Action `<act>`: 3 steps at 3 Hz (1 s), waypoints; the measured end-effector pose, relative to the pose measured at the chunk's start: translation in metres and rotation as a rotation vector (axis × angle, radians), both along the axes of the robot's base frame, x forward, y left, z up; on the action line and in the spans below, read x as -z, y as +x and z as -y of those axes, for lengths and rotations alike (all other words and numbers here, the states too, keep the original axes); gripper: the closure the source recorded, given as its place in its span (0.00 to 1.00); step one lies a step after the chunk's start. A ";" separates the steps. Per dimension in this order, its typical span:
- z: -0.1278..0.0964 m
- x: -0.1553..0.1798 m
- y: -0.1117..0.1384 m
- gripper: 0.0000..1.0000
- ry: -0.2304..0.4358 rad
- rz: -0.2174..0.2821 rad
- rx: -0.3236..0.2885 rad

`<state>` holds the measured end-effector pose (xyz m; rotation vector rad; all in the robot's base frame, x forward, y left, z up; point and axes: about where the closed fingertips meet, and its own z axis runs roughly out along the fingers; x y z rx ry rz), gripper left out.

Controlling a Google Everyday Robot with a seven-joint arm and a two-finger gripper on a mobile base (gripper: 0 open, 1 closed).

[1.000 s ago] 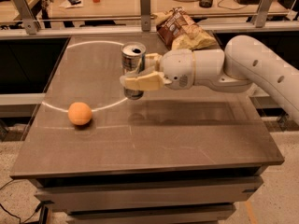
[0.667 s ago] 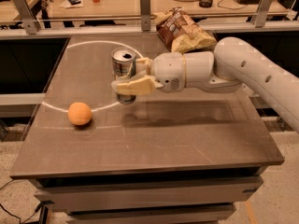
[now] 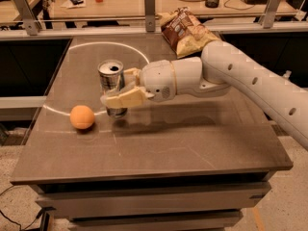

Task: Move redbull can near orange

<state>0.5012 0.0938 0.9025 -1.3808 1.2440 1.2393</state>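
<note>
The redbull can (image 3: 110,78) is a slim silver can with a pull-tab top, held upright just right of the orange (image 3: 82,117). My gripper (image 3: 117,93) is shut on the can, with cream fingers on either side of its body. The can's base sits at or just above the table top; I cannot tell which. The orange lies on the table near the left front, a small gap away from the can. My white arm reaches in from the right.
A brown-and-yellow chip bag (image 3: 186,32) lies at the back of the table (image 3: 192,148), behind the arm. A white circle line is drawn on the table top. A rail and a cluttered desk stand beyond the far edge.
My gripper has carried the can to the left and toward the front, closer to the orange. The orange has not moved.
</note>
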 end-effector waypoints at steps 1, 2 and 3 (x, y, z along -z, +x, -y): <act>-0.013 0.020 -0.010 1.00 -0.020 -0.008 -0.023; -0.020 0.026 -0.010 1.00 -0.022 -0.004 -0.021; -0.021 0.025 -0.011 0.82 -0.022 -0.004 -0.026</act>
